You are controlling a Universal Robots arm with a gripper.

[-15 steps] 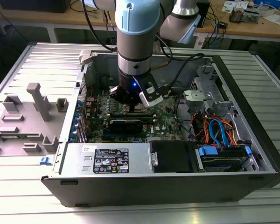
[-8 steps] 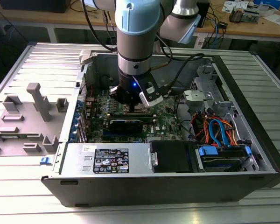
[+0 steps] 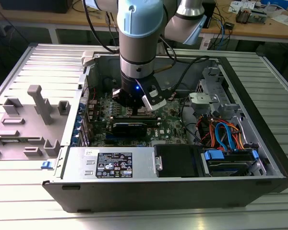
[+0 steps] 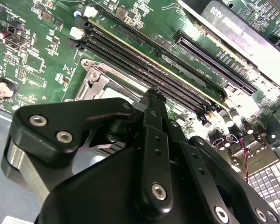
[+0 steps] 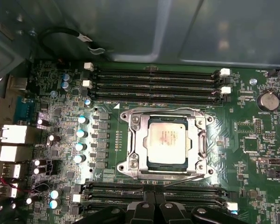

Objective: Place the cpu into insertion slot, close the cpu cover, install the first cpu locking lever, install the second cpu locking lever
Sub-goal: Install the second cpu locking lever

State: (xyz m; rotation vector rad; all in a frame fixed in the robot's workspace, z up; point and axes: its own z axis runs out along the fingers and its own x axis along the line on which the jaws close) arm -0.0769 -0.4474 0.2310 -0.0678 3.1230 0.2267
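**Pincer low over the motherboard, CPU seated in socket**

Pincer [image 5: 151, 205] sits just above the motherboard [image 5: 252, 154], its 2 black fingertips drawn close together with only a thin gap between them and nothing held. In the first wrist view the tips stand over the memory slots [image 5: 154, 191] on the near side of the socket, just short of its frame.

Ahead of the pincer in that view lies the insertion slot [image 5: 203, 140], a silvery frame with a dark inner rim. The cpu [image 5: 167, 138] rests flat inside it, its pale metal top showing through the square opening. The cpu cover [image 5: 138, 138] lies down flat around the chip. A thin wire lever [image 5: 186, 177] runs along the socket edge nearest the pincer; whether it is latched cannot be told. Beyond the socket, 4 further memory slots [image 5: 154, 85] run parallel, with white clips at their ends.

In the second wrist view the fingers [image 4: 153, 112] point at the memory slots, which sit just past them, with the socket frame to their left and partly hidden behind the pincer body.

In the exterior view the arm [image 3: 139, 43] reaches down into the open computer case [image 3: 259, 120], with the pincer [image 3: 134, 111] low over the board. To the exterior view's left of the pincer, outside the case, a grey fixture [image 3: 36, 110] lies on the table [image 3: 144, 218].
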